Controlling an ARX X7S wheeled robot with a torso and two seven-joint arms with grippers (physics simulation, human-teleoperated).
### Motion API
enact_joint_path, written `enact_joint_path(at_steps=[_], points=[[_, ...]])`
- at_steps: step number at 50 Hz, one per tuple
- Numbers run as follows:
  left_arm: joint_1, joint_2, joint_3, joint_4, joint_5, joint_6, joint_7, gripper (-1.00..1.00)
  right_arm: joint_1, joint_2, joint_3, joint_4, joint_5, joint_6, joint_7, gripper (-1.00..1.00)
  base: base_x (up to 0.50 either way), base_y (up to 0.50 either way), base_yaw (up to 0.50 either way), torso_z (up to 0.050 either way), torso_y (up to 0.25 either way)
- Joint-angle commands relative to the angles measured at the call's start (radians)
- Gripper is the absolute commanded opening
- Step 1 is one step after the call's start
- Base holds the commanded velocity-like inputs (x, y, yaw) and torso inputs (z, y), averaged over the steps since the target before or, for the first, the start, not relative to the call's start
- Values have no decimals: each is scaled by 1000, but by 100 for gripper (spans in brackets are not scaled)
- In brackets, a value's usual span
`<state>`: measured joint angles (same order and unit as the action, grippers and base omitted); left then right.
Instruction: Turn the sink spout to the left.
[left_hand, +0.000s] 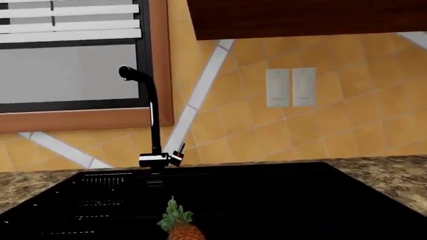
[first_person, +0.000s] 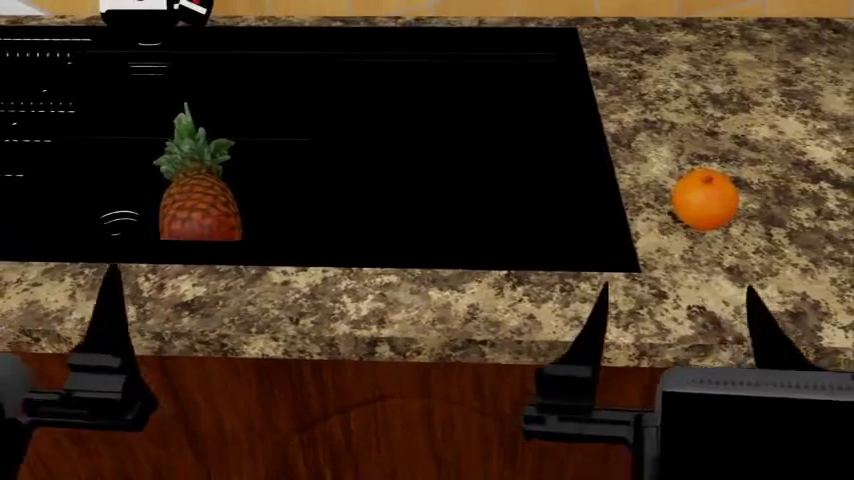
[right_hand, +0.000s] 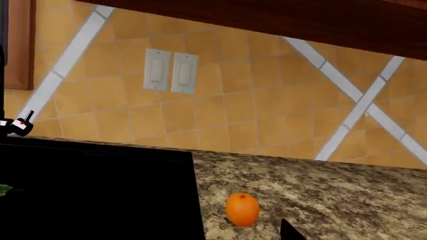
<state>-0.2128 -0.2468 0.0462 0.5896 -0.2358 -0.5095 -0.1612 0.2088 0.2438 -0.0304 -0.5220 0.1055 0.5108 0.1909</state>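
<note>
While far beyond both claws, sink spout (left_hand: 153, 117) untouched.

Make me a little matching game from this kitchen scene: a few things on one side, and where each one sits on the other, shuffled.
Things:
1. pineapple
2. orange
3. spout
4. switches

Places:
A. on the tiled wall
B. on the granite counter, right of the sink
C. standing upright in the black sink
D. rising from a base at the sink's back edge, in front of the window

Pairs: 1-C, 2-B, 3-D, 4-A
</note>
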Motion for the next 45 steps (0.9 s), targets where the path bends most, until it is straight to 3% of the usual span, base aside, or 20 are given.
enact_joint_path(at_steps=[1, 22, 45], points=[[-95, -33, -29, 60, -24, -100, -16, 100, 121, 44, 24, -12, 6, 92, -2, 100, 0, 0, 0, 0, 0], [-219, -54, -20, -16, -10, -143, -33, 100, 297, 93, 30, 111, 6, 131, -21, 100, 0, 0, 0, 0, 0], [-268, -56, -38, -14, -39, -205, -51, 100, 325, 108, 17, 108, -1, 155, -12, 100, 0, 0, 0, 0, 0]])
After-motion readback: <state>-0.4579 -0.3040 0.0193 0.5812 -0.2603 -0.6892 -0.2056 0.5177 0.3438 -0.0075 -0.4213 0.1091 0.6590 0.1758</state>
